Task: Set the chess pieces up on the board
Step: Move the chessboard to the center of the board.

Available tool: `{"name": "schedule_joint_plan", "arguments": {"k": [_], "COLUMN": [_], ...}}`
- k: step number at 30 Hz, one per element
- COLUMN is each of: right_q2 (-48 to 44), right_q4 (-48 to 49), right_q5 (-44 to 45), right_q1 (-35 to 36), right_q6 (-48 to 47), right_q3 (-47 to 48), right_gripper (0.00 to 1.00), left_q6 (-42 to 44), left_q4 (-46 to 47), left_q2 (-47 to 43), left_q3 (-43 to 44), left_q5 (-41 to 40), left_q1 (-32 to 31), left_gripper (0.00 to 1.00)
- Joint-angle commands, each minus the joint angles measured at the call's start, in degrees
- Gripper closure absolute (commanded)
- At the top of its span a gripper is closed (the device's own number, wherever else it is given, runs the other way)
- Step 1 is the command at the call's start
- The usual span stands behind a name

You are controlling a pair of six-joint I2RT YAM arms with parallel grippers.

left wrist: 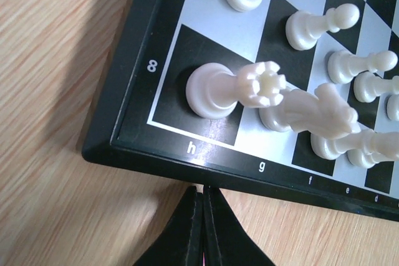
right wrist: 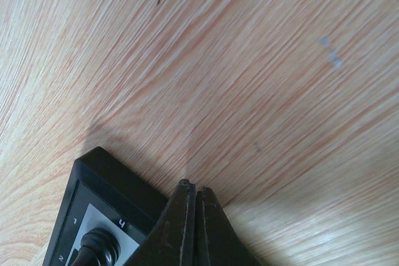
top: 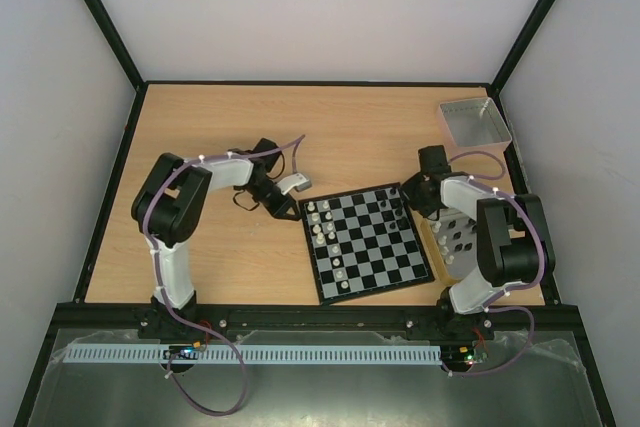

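Note:
The board (top: 372,244) lies at the table's middle right. Several whitish pieces (top: 322,227) stand in its two left columns, and a few black pieces (top: 395,199) stand at its far right corner. My left gripper (top: 286,209) is shut and empty, just off the board's far left corner. In the left wrist view its fingertips (left wrist: 204,192) touch the board's border (left wrist: 131,116) by the letter h, near a white rook (left wrist: 215,88) and a knight (left wrist: 312,109). My right gripper (top: 411,193) is shut and empty. Its tips (right wrist: 192,186) hover beside the board's corner (right wrist: 103,175) and a black piece (right wrist: 96,248).
A gold-tan tin (top: 452,239) holding several pieces lies right of the board, partly under the right arm. A grey square tray (top: 475,122) sits at the far right corner. Black frame rails border the table.

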Motion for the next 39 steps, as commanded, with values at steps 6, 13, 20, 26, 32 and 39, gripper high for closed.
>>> {"name": "schedule_joint_plan", "arguments": {"k": [6,13,20,26,32,39], "right_q2": [2.4,2.7,4.7,6.3,7.6,9.9], "right_q4": [2.6,3.0,3.4,4.6,5.6,7.0], "right_q5": [-4.8,-4.7,-4.6,-4.8,-4.9,-5.2], "right_q1": [7.4,10.1,13.7,16.8,19.8,23.0], "right_q6": [5.6,7.2,8.7,10.1,11.6,13.3], "right_q3": [-2.3,-0.9,1.5,2.5,4.0,6.2], "right_gripper": [0.98,0.98,0.98,0.98,0.98,0.98], "left_q6": [1.8,3.3,4.4,5.2,5.8,6.2], "left_q4": [0.0,-1.1,-1.7,-2.3,-3.0,-3.4], "left_q2": [2.4,2.2,2.4,2.4,2.6,3.1], "left_q3": [-2.3,-1.7,-1.4,-0.9,0.3,1.9], "left_q5": [-7.7,-7.9,-7.9,-8.2,-8.4,-8.9], "left_q1": [3.1,6.1,9.2,11.4,13.7,16.3], "left_gripper": [0.98,0.97,0.98,0.98,0.98,0.98]}}
